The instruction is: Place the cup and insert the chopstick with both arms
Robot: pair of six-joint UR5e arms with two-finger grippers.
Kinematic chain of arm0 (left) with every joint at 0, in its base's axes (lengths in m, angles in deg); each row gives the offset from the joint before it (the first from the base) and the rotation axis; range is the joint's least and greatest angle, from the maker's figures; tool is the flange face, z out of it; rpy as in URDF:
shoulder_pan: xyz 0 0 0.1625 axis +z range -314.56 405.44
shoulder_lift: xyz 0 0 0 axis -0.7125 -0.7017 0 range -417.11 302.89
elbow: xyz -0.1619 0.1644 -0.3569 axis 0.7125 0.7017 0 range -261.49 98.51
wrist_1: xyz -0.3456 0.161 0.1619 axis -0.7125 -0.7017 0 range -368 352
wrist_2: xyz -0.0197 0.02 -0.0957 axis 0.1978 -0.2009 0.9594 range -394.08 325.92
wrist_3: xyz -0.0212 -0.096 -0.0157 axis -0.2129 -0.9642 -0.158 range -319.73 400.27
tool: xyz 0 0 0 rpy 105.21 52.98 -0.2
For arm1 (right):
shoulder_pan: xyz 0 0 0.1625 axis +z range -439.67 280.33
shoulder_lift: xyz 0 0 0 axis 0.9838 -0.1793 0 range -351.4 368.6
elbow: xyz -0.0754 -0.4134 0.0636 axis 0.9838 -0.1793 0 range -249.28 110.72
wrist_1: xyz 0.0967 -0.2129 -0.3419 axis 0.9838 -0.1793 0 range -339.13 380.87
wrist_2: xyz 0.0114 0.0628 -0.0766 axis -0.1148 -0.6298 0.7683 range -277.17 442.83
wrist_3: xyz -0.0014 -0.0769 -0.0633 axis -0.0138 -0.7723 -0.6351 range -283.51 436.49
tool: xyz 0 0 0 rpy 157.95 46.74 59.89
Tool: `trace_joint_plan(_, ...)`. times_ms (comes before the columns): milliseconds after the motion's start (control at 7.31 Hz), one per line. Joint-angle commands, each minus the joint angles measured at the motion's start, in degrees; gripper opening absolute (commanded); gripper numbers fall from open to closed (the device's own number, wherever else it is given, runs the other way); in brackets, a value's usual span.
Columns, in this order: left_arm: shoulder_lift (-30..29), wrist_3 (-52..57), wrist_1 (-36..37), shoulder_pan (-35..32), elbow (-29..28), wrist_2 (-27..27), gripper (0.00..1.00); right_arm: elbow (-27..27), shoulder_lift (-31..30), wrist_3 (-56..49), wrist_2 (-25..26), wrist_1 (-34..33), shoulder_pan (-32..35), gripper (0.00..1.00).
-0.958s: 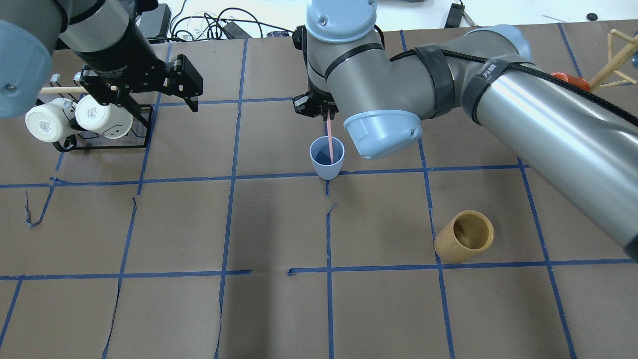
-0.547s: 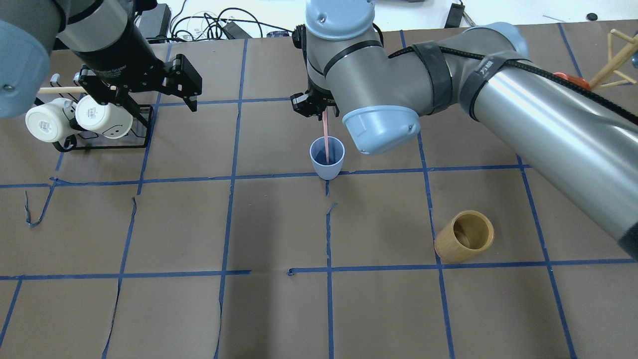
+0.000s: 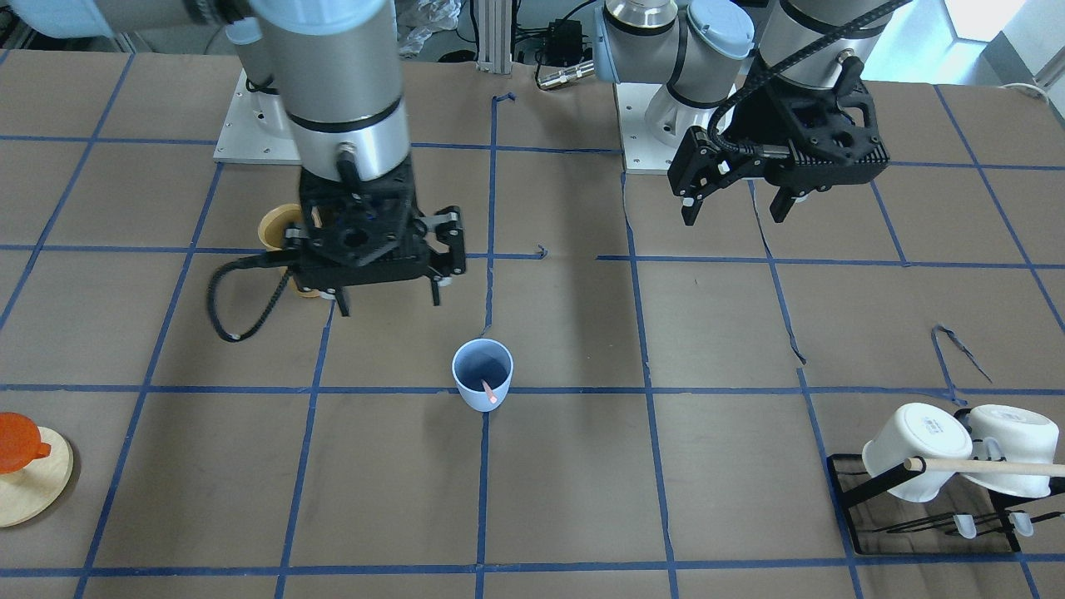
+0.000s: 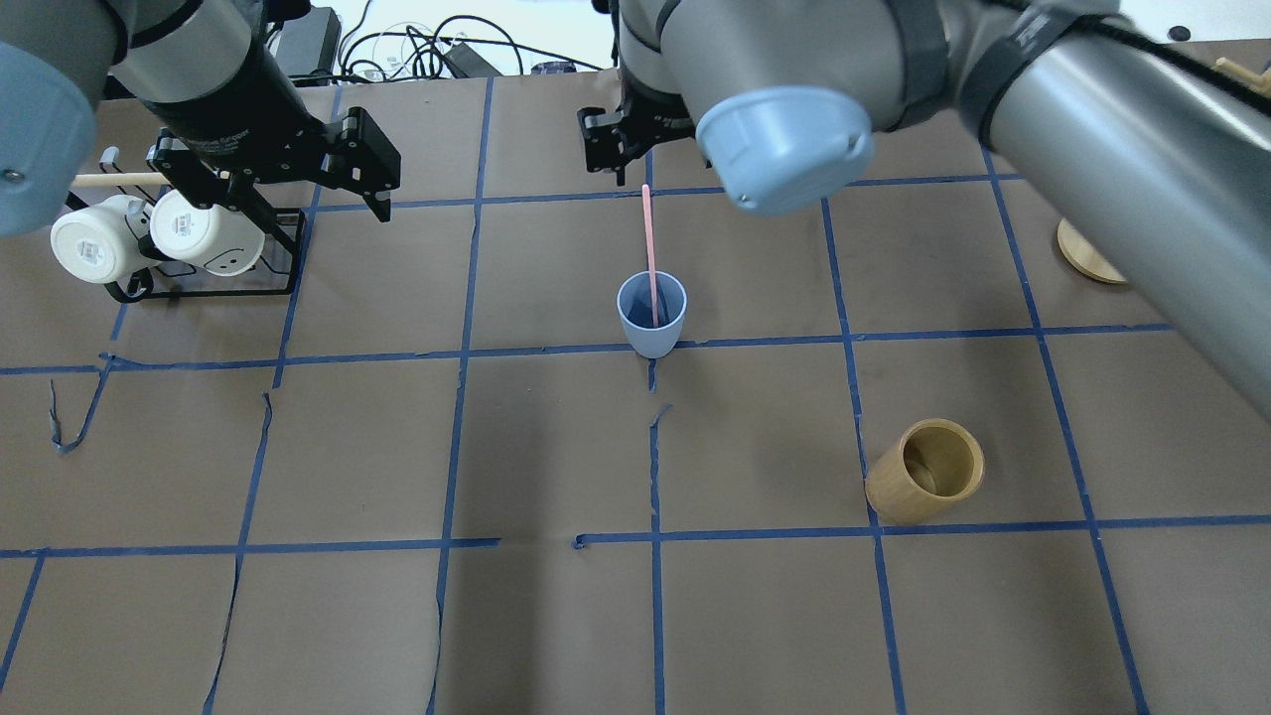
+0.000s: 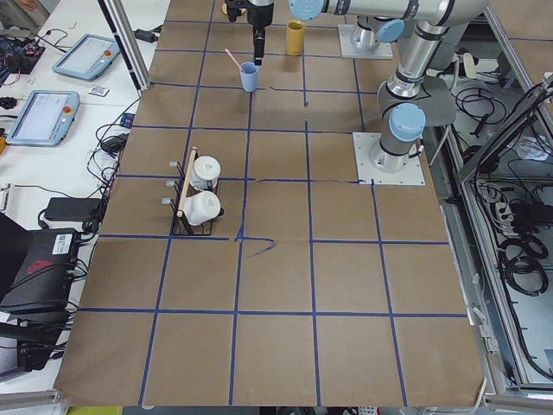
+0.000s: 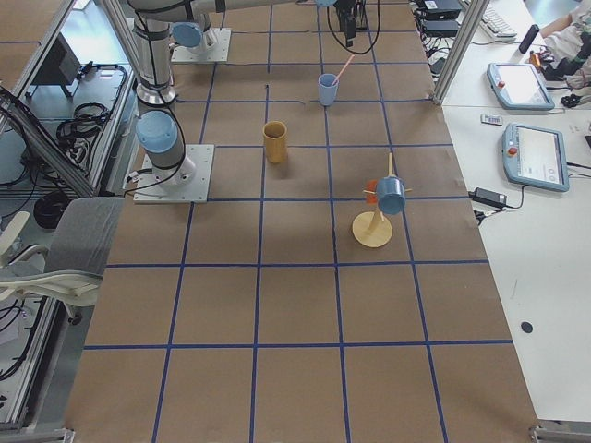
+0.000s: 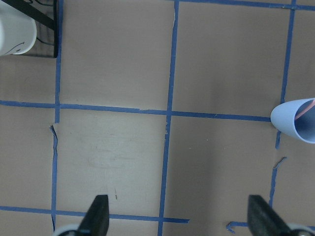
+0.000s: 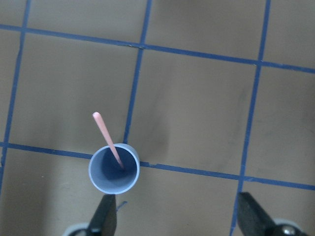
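**Pink chopstick rests in blue cup as both grippers hang open**

The right gripper [image 3: 388, 301] hangs above the table with its two fingers spread wide and nothing between them. Its wrist camera looks straight down on the blue cup [image 4: 651, 316], which it does not touch. The cup stands upright near the middle of the table [image 4: 556, 636], at a crossing of the blue tape [image 4: 447, 447] lines that grid the brown surface. Inside it sits the pink chopstick [image 4: 649, 248], its lower end on the cup's floor and its shaft leaning on the rim, tilted away from the robot toward the operators' side. No finger holds it.

The left gripper [image 3: 735, 215] is also spread and empty, raised over the table well apart from the cup, on the side where a black rack [image 4: 199, 286] carries two white mugs [image 4: 204, 233] lying tipped on a wooden rod.

Farther out on the robot's right, a bamboo cup [image 4: 925, 471] stands upright on a tape line, nearer the robot than the blue cup. Beyond it a round wooden stand [image 3: 29, 487] bears an orange cup [image 3: 18, 441].
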State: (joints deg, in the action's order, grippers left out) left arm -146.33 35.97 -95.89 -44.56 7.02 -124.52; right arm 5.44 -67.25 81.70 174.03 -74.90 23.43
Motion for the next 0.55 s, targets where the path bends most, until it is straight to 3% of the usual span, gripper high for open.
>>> trace_joint_plan(0,0.01,-0.01,0.00,0.00,0.00,0.00,1.00,3.65,-7.60,-7.11,0.64,11.55,-5.88,0.87)
trace_joint_plan(137,0.01,-0.01,0.00,0.00,-0.09,0.00,1.00,10.13,-13.64,-7.50,0.82,11.66,-6.33,0.88)
trace_joint_plan(274,0.01,-0.01,0.00,0.00,0.00,0.00,1.00,14.37,-16.92,-8.20,0.56,8.18,-7.20,0.95)
trace_joint_plan(411,0.01,-0.01,0.00,0.00,0.00,0.00,1.00,14.32,-16.87,-9.34,-0.23,5.36,-8.08,1.00)
